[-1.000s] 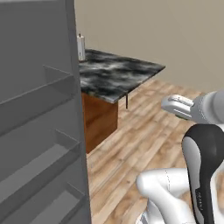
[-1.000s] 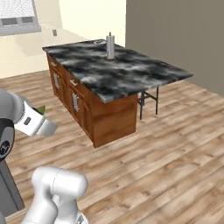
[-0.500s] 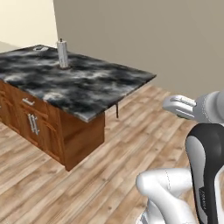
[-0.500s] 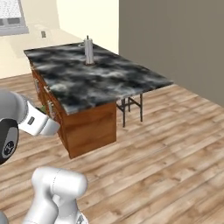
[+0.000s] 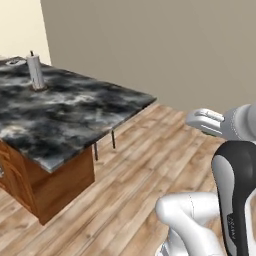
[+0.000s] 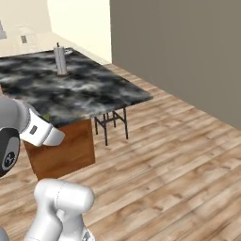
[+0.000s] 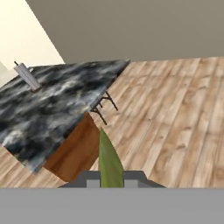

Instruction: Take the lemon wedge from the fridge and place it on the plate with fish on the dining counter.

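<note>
Base has kept turning since half a second ago: whole view shifted, dining counter (image 5: 60, 120) now sits further left in the left base view, its near corner and black legs exposed; things themselves not moved. Lemon wedge (image 7: 109, 164) held between the jaws of the gripper (image 7: 110, 181), clamped on it, over the wooden floor (image 7: 175, 113) just off the counter's corner. Its long axis runs along the gripper, pointed tip facing away from the hand. Grey upright cylinder (image 5: 36, 72) stands on the counter's far side.
</note>
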